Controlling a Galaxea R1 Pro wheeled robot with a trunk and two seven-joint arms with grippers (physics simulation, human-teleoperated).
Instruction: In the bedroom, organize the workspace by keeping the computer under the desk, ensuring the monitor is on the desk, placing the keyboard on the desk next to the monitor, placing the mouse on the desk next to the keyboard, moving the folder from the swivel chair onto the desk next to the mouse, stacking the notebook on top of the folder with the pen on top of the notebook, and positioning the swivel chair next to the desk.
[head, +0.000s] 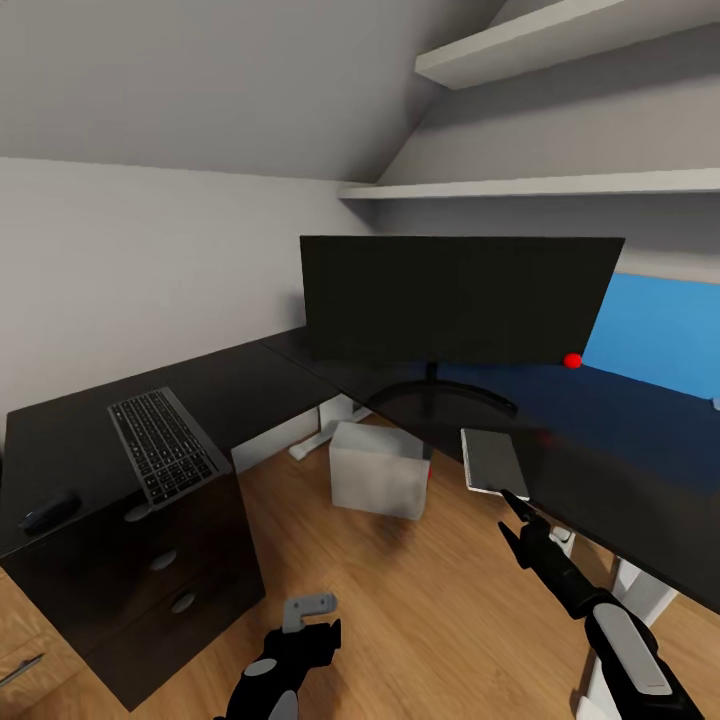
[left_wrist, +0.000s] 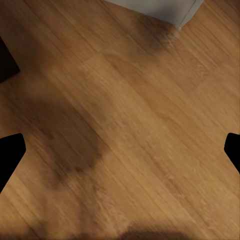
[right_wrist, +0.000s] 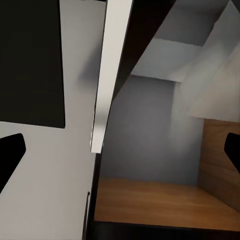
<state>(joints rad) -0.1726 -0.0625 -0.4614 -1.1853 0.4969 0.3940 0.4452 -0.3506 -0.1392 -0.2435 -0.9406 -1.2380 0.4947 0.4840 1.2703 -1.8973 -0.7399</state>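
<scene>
Head view, thin grey notebook (head: 493, 461), overhanging black desk (head: 250, 385) edge

Setting: a home office corner in an attic room, as I see it from my head camera.
Ceiling: sloped grey ceiling (head: 250, 80) running down to a low white wall.
Floor: warm wood floor (head: 400, 600).
Furniture: L-shaped black desk (head: 250, 385) fitted into the corner, with drawers (head: 165, 575) on round silver knobs.
Equipment: wide black monitor (head: 450, 300), keyboard (head: 165, 445) and mouse (head: 50, 510) on the desk; grey computer (head: 378, 470) on the floor beneath.
Storage: two white wall shelves (head: 540, 185) above the monitor.
</scene>
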